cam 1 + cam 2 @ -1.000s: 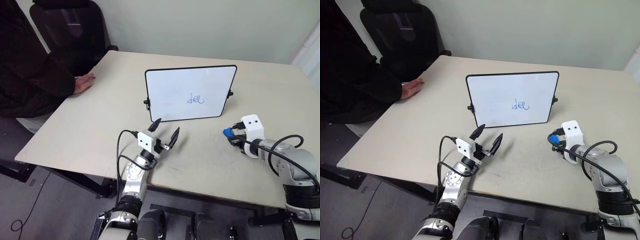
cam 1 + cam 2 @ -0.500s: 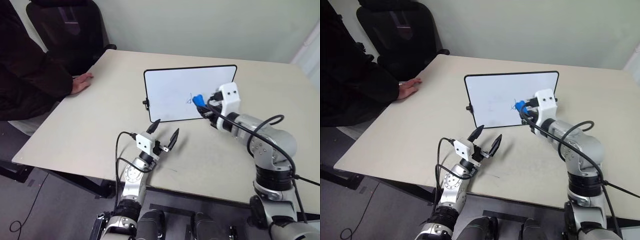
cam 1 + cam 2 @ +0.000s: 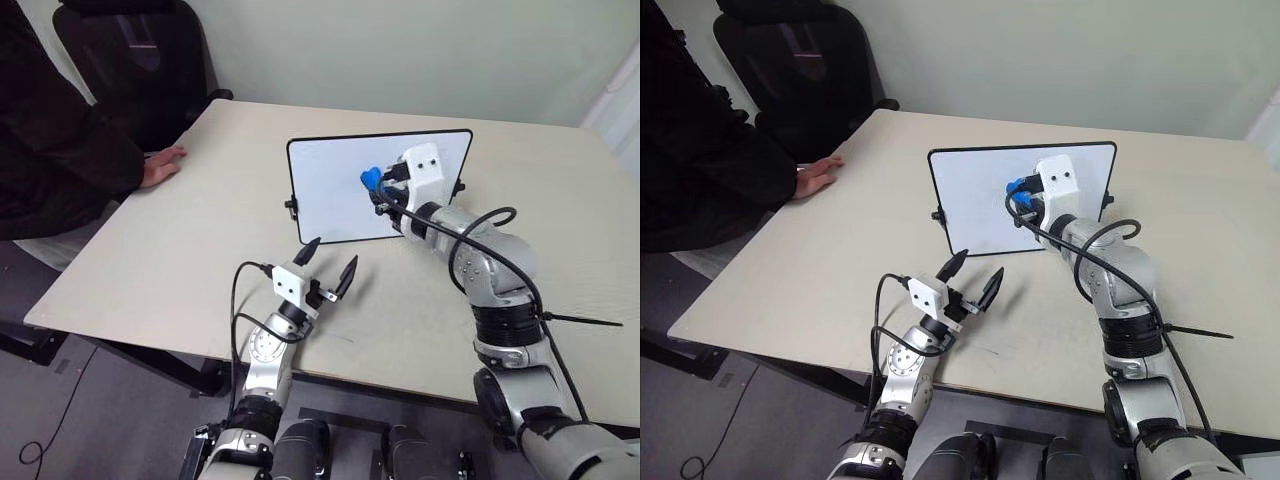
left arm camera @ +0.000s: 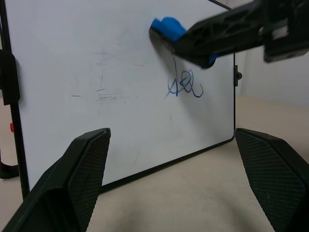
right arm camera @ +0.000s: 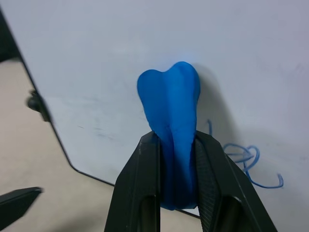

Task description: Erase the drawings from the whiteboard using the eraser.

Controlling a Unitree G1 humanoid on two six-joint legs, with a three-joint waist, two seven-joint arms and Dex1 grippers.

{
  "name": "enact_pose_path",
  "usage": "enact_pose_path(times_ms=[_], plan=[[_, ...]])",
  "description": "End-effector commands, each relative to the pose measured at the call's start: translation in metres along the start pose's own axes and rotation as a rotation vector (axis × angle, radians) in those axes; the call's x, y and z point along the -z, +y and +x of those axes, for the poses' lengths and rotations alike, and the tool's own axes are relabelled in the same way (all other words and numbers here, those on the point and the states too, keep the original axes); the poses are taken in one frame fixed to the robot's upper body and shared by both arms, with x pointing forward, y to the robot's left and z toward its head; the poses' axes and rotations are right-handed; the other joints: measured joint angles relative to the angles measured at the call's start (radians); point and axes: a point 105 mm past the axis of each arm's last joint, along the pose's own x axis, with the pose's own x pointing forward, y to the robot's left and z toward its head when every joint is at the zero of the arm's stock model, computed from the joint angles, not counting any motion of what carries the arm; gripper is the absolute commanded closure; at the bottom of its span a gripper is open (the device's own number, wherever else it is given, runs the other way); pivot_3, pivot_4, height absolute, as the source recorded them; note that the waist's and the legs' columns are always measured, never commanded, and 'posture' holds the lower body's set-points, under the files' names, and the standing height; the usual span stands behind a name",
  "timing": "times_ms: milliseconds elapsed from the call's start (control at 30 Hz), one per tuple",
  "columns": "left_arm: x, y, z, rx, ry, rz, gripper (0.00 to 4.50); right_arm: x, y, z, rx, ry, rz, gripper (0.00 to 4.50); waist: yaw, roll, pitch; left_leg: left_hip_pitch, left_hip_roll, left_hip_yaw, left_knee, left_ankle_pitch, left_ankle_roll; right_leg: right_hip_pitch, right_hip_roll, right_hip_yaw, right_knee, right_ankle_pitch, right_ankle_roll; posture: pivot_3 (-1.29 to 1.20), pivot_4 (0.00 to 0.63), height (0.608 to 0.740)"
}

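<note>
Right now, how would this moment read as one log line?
right gripper: shut on eraser at whiteboard | drawings: unerased | left gripper: open, empty

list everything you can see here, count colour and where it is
table: one, beige, bearing the board
whiteboard: one, white with a thin black frame, standing upright near the table's middle
drawings: one small dark-blue scribble, on the board's face, not yet wiped
eraser: one, bright blue, at the board's face beside the scribble; contact cannot be told
office chair: one, black, behind the table's far left corner
person: one, in dark clothing, seated at the table's left edge, a hand resting on the tabletop
left gripper: black fingers spread open, low over the table in front of the board
right gripper: black fingers shut on the eraser, raised at the board
</note>
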Motion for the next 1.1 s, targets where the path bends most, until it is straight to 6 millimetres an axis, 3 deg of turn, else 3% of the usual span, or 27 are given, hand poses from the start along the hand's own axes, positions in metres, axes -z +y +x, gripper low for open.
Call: enact_pose_path(times_ms=[33,333,533,867,1000,1100], plan=[[-0.003,-0.012,0.005,0.020,-0.019,-0.008,0.00,0.000,-0.004,0.007,0.049,0.009,-0.028,3.72,-0.001,0.000,0.000,0.000,0.000,0.000,0.000,0.000,0.000,0.000,0.000,0.000,0.000,0.000,0.000,0.00,0.150,0.740],[-0.012,-0.007,0.008,0.014,-0.023,-0.006,0.00,0.043,0.000,0.011,0.045,0.173,-0.076,3.72,-0.010,-0.003,0.002,0.000,0.001,0.000,0.001,0.002,-0.005,-0.001,0.001,0.000,0.001,0.004,-0.003,0.00,0.150,0.740],[-0.006,-0.003,0.008,0.008,-0.007,-0.010,0.00,0.024,-0.005,0.013,0.065,0.105,-0.067,3.72,-0.011,-0.004,0.002,-0.002,0.001,0.000,0.000,0.002,-0.006,-0.003,0.001,0.000,0.002,0.004,-0.003,0.00,0.150,0.740],[0.000,-0.005,0.007,0.010,-0.003,-0.011,0.00,-0.034,-0.015,0.006,0.101,-0.089,-0.008,3.72,-0.013,-0.004,0.002,-0.002,0.001,0.000,0.000,0.005,-0.006,-0.005,0.001,0.001,0.002,0.009,-0.006,0.00,0.150,0.740],[0.002,-0.005,0.004,0.011,-0.003,-0.010,0.00,-0.035,-0.016,0.005,0.109,-0.095,-0.004,3.72,-0.014,-0.004,0.003,-0.002,0.001,0.000,0.000,0.005,-0.006,-0.006,0.001,0.001,0.002,0.011,-0.007,0.00,0.150,0.740],[0.004,-0.003,0.000,0.011,0.000,-0.009,0.00,-0.016,-0.016,0.009,0.109,-0.037,-0.009,3.72,-0.014,-0.004,0.003,-0.002,0.001,0.000,0.000,0.005,-0.006,-0.007,0.001,0.001,0.002,0.011,-0.007,0.00,0.150,0.740]])
